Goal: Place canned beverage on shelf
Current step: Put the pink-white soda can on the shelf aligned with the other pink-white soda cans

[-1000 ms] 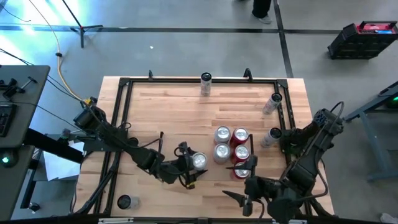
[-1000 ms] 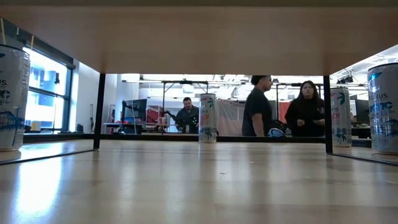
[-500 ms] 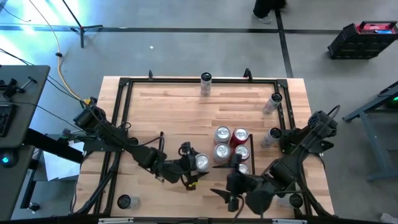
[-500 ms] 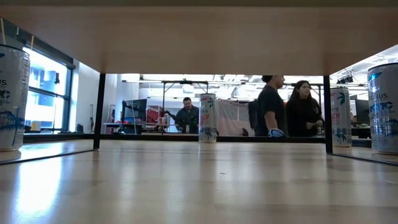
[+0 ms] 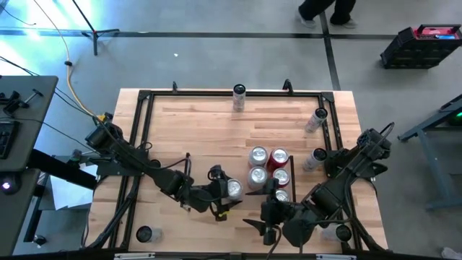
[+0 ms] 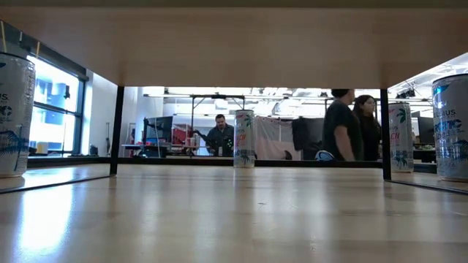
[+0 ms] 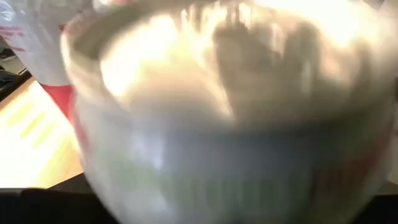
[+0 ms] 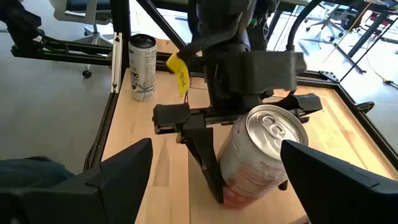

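A silver canned beverage [image 5: 232, 189] with red print is tilted between the fingers of my left gripper [image 5: 227, 192], which reaches in from the table's left and is shut on it. In the left wrist view the can [image 7: 224, 112] fills the picture. My right gripper [image 5: 250, 209] stands open just right of it, fingers pointing at the can and touching nothing. Several more cans [image 5: 268, 166] stand upright, bunched on the light-wood shelf [image 5: 234, 155] to the right of the held can. My left gripper pinches the can's side wall [image 8: 231, 163] between its two fingers [image 8: 202, 152], one on each side. The fingers come from the table's left, slanting down. The can is tilted, its top [image 8: 273, 127] leaning toward my right gripper. Whether its bottom touches the wood cannot be told.
Single cans stand at the far rail [image 5: 239, 97], by the right rail [image 5: 315, 119] [image 5: 315, 159], at the near left [image 5: 144, 235] and near right [image 5: 339, 232]. A black frame [image 5: 141, 130] edges the tabletop. People walk in the room behind [image 6: 344, 124].
My right gripper has moved toward the table's left, closing in on the can in my left gripper, and has stayed open. The held can has kept its place and tilt.
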`<state>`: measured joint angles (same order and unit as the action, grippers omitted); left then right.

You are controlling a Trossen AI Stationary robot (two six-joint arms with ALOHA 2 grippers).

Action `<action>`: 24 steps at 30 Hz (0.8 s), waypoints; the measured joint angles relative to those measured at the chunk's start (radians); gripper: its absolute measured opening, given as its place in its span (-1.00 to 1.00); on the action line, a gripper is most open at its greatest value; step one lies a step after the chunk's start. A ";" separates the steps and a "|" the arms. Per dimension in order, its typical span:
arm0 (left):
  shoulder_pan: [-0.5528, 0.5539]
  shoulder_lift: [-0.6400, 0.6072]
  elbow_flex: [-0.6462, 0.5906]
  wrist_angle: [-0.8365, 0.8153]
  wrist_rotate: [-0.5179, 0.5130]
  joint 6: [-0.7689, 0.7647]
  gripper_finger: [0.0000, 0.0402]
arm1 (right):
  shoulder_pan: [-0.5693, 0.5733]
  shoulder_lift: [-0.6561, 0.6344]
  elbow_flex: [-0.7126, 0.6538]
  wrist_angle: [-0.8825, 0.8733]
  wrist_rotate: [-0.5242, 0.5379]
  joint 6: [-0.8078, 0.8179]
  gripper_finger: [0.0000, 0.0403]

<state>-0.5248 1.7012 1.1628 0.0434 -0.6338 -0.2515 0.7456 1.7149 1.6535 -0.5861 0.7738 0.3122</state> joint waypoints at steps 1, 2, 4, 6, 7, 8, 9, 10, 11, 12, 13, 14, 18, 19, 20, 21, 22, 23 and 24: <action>0.002 -0.002 0.001 -0.003 -0.002 -0.002 0.65 | 0.000 0.000 0.000 0.000 0.000 0.000 0.70; 0.003 -0.003 0.002 -0.005 -0.008 -0.001 0.69 | 0.000 0.000 0.000 0.000 0.000 0.000 0.70; 0.003 -0.003 0.002 -0.013 -0.028 0.000 0.75 | 0.000 0.000 0.000 0.000 0.000 0.000 0.70; 0.003 -0.003 0.002 -0.015 -0.034 0.027 0.79 | 0.000 0.000 0.000 0.000 0.000 -0.003 0.70; 0.000 -0.003 0.002 -0.014 -0.034 0.041 0.80 | 0.000 0.000 0.000 0.000 0.000 -0.006 0.70; -0.005 -0.004 0.002 -0.015 -0.037 0.044 0.80 | 0.000 0.000 0.000 0.000 0.000 -0.007 0.70; -0.009 -0.010 0.001 -0.020 -0.037 0.044 0.80 | 0.000 0.000 0.000 -0.001 0.000 -0.007 0.70; -0.013 -0.016 0.001 -0.021 -0.037 0.044 0.80 | 0.000 0.000 0.000 -0.003 0.000 -0.007 0.70; -0.018 -0.025 0.001 -0.015 -0.037 0.044 0.80 | 0.000 0.000 0.000 -0.005 0.000 -0.007 0.70; -0.024 -0.034 0.001 -0.020 -0.042 0.044 0.80 | 0.000 0.000 0.000 -0.008 0.000 -0.007 0.70; -0.030 -0.043 0.001 -0.029 -0.050 0.045 0.80 | 0.000 0.000 0.000 -0.008 0.000 -0.007 0.70; -0.035 -0.052 0.001 -0.042 -0.056 0.045 0.80 | 0.000 0.000 0.000 -0.008 0.000 -0.007 0.70; -0.049 -0.088 0.001 -0.140 -0.059 0.018 0.80 | 0.000 0.000 0.000 -0.010 0.000 -0.002 0.70; -0.053 -0.096 0.001 -0.166 -0.059 0.001 0.80 | 0.000 0.000 0.000 -0.011 0.000 -0.002 0.70; -0.057 -0.104 0.001 -0.196 -0.058 -0.014 0.80 | 0.000 0.000 0.000 -0.012 0.000 -0.002 0.70; -0.061 -0.109 0.001 -0.220 -0.058 -0.027 0.80 | 0.000 0.000 0.000 -0.012 0.000 -0.001 0.70; -0.064 -0.111 0.001 -0.234 -0.059 -0.038 0.80 | 0.000 0.000 0.000 -0.013 0.000 0.001 0.70; -0.067 -0.111 0.001 -0.243 -0.057 -0.047 0.80 | 0.000 0.000 0.000 -0.014 0.000 0.000 0.70; -0.070 -0.111 0.001 -0.252 -0.047 -0.051 0.80 | 0.000 0.000 0.000 -0.015 0.000 0.000 0.70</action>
<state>-0.5952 1.5898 1.1637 -0.2089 -0.6805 -0.3023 0.7456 1.7149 1.6535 -0.6013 0.7738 0.3126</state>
